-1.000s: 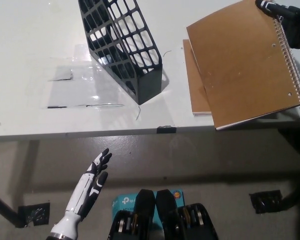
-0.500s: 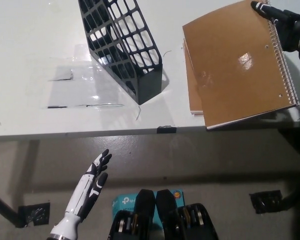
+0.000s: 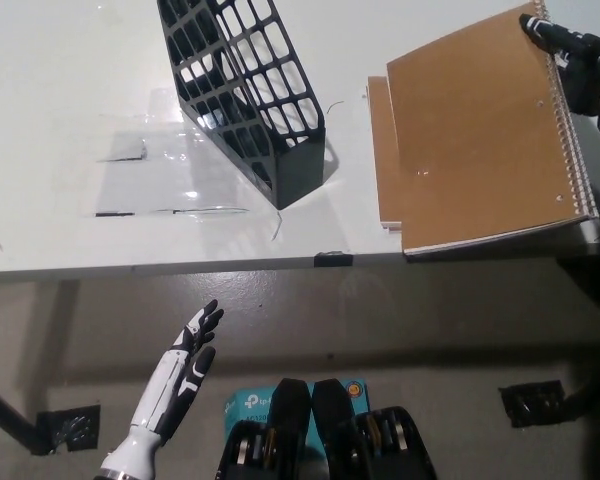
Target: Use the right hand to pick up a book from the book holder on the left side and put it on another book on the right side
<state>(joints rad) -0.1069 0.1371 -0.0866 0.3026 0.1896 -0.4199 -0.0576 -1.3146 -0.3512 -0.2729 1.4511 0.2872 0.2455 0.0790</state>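
Brown book, black lattice book holder, white table.

Two brown books lie stacked at the upper right: the spiral top book and the lower book. One black holder stands at upper centre. One table. Two hands: white, black.
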